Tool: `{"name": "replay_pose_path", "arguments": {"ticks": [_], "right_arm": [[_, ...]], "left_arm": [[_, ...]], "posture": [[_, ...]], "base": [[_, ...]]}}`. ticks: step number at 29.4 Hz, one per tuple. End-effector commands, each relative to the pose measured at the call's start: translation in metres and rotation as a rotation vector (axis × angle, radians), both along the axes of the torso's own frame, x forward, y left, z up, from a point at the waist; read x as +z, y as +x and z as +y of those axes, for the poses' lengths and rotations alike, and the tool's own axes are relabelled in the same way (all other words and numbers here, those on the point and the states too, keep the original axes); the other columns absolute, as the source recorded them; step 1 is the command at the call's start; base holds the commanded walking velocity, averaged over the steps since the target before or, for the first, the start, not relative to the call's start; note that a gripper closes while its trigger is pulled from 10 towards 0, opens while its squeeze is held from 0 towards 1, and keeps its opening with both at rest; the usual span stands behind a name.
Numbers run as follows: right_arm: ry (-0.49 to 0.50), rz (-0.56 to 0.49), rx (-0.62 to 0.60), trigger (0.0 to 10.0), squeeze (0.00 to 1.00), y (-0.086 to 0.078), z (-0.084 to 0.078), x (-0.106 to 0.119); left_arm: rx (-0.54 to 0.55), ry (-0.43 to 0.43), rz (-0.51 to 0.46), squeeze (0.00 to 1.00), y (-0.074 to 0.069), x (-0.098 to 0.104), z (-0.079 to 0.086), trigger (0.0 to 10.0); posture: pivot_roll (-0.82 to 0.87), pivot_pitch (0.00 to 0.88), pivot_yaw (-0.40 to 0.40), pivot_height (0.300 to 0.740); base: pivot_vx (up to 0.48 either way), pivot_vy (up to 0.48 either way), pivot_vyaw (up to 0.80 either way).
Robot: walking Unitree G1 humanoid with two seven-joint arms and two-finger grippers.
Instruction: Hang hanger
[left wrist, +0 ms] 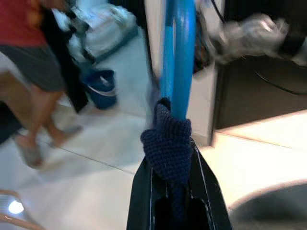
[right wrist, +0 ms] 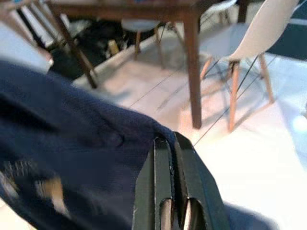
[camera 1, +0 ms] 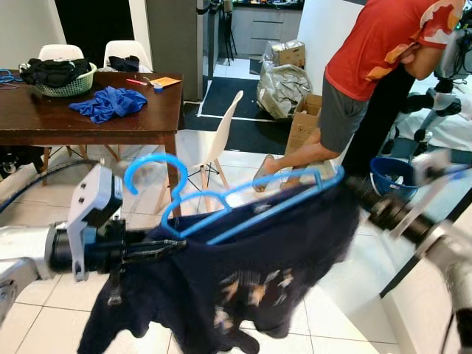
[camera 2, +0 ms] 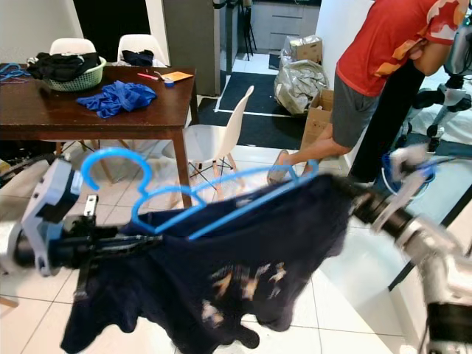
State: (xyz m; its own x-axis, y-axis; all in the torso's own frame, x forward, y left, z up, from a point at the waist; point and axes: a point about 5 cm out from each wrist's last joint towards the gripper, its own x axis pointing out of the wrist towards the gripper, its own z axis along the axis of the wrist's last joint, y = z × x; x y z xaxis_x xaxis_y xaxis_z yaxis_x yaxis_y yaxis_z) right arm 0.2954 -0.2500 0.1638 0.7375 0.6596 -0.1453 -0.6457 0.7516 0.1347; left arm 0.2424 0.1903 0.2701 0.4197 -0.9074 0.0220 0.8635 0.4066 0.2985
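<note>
My left gripper (camera 1: 173,248) is clamped on a bunched fold of the dark navy shirt (camera 1: 251,280) where it meets the blue hanger (camera 1: 221,210); my left wrist view brings this close, with the cloth (left wrist: 168,143) wadded between my two fingers and the hanger bar (left wrist: 178,57) rising straight out of them. From my head I see the hanger held out before me, tilted, its hook (camera 2: 114,166) up by my left wrist and its far end toward my right arm, the shirt draped over it and hanging down over the tiled floor (camera 1: 346,310).

My right gripper (right wrist: 171,143) is pressed nearly shut on the shirt's edge at the hanger's far end; the head views blur that spot, while the right wrist view shows my fingers tight together on the fabric.

Beyond stand a wooden table (camera 1: 88,122) with blue cloth (camera 1: 110,102) and a green basket (camera 1: 66,87), a white chair (camera 1: 221,140), and a person in a red shirt (camera 1: 383,51).
</note>
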Motion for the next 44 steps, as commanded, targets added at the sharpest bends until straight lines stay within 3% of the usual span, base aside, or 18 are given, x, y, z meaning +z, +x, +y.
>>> {"name": "replay_pose_path", "arguments": {"ticks": [1,2,3,4,5,11,14,15,17,21,25,32,33,35,36,38,42,44], "right_arm": [[-0.048,-0.024,0.005,0.0,0.00,0.000,0.000,0.005],[-0.048,-0.024,0.005,0.0,0.00,0.000,0.000,0.005],[-0.027,-0.033,-0.028,10.0,0.00,0.003,-0.002,0.007],[0.000,-0.045,-0.067,10.0,0.00,0.007,-0.005,0.010],[0.038,-0.053,-0.070,10.0,1.00,0.008,-0.006,0.013],[0.033,-0.051,-0.015,10.0,1.00,0.002,-0.008,0.013],[-0.125,-0.025,-0.048,10.0,1.00,-0.001,-0.021,0.003],[-0.125,-0.025,-0.048,10.0,1.00,-0.001,-0.021,0.003],[-0.277,0.000,-0.109,10.0,1.00,-0.003,-0.036,-0.003],[-0.410,0.014,-0.148,10.0,1.00,-0.005,-0.048,-0.006],[-0.646,0.035,-0.003,10.0,1.00,-0.017,-0.044,-0.014],[-0.720,-0.042,0.053,10.0,1.00,-0.015,-0.040,-0.004],[-0.653,-0.131,0.110,10.0,0.00,-0.014,-0.029,0.015],[-0.531,-0.309,0.234,10.0,0.00,-0.013,-0.002,0.056],[-0.531,-0.309,0.234,10.0,0.00,-0.013,-0.002,0.056],[-0.539,-0.416,0.371,10.0,0.00,-0.016,0.028,0.073],[-0.554,-0.455,0.499,10.0,0.00,-0.022,0.052,0.069],[-0.510,-0.424,0.645,10.0,0.00,-0.033,0.070,0.061]], "left_arm": [[0.051,-0.050,-0.068,0.00,0.004,0.012,0.004,10.0],[0.051,-0.050,-0.068,0.00,0.004,0.012,0.004,10.0],[0.084,-0.094,-0.103,0.00,0.007,0.019,0.006,10.0],[0.118,-0.139,-0.135,0.00,0.011,0.027,0.008,10.0],[0.099,-0.137,-0.126,0.00,0.010,0.026,0.007,10.0],[0.045,-0.056,-0.050,0.00,0.005,0.012,0.006,10.0],[0.036,0.089,0.051,0.00,0.002,-0.007,0.011,10.0],[0.036,0.089,0.051,0.00,0.002,-0.007,0.011,10.0],[0.063,0.213,0.144,0.00,0.000,-0.025,0.023,10.0],[0.094,0.331,0.249,0.00,-0.003,-0.043,0.039,10.0],[0.143,0.461,0.350,0.00,0.001,-0.060,0.059,10.0],[0.116,0.512,0.350,0.00,0.007,-0.057,0.064,10.0],[0.056,0.535,0.354,0.00,0.008,-0.052,0.063,10.0],[-0.055,0.565,0.356,0.00,0.011,-0.043,0.059,10.0],[-0.055,0.565,0.356,0.00,0.011,-0.043,0.059,10.0],[-0.157,0.548,0.375,0.00,0.013,-0.036,0.050,10.0],[-0.249,0.565,0.397,0.00,0.013,-0.035,0.044,10.0],[-0.311,0.594,0.409,0.00,0.015,-0.036,0.040,10.0]], "posture": [[0.04,0.000,-0.066,0.740],[0.04,0.000,-0.066,0.740],[0.04,0.000,-0.066,0.740],[0.04,0.000,-0.066,0.740],[0.04,0.000,-0.070,0.740],[0.04,0.000,-0.071,0.740],[0.05,0.000,-0.064,0.740],[0.05,0.000,-0.064,0.740],[0.06,0.000,-0.053,0.740],[0.07,0.000,-0.051,0.740],[0.07,0.000,-0.048,0.740],[0.07,0.000,-0.044,0.740],[0.07,0.000,-0.038,0.740],[0.06,0.000,-0.030,0.740],[0.06,0.000,-0.030,0.740],[0.06,0.000,-0.026,0.740],[0.06,0.000,-0.026,0.740],[0.06,0.000,-0.026,0.740]], "base": [[0.000,0.000,0.00],[0.000,0.000,0.00],[0.000,0.000,0.00],[0.000,0.000,0.00],[0.000,0.000,0.00],[0.000,0.000,0.00],[0.000,0.000,0.00],[0.000,0.000,0.00],[0.000,0.000,0.00],[0.000,0.000,0.00],[0.000,0.000,0.00],[0.000,0.000,0.00],[0.000,0.000,0.00],[0.000,0.000,0.00],[0.000,0.000,0.00],[0.000,0.000,0.00],[0.000,0.000,0.00],[0.000,0.000,0.00]]}}
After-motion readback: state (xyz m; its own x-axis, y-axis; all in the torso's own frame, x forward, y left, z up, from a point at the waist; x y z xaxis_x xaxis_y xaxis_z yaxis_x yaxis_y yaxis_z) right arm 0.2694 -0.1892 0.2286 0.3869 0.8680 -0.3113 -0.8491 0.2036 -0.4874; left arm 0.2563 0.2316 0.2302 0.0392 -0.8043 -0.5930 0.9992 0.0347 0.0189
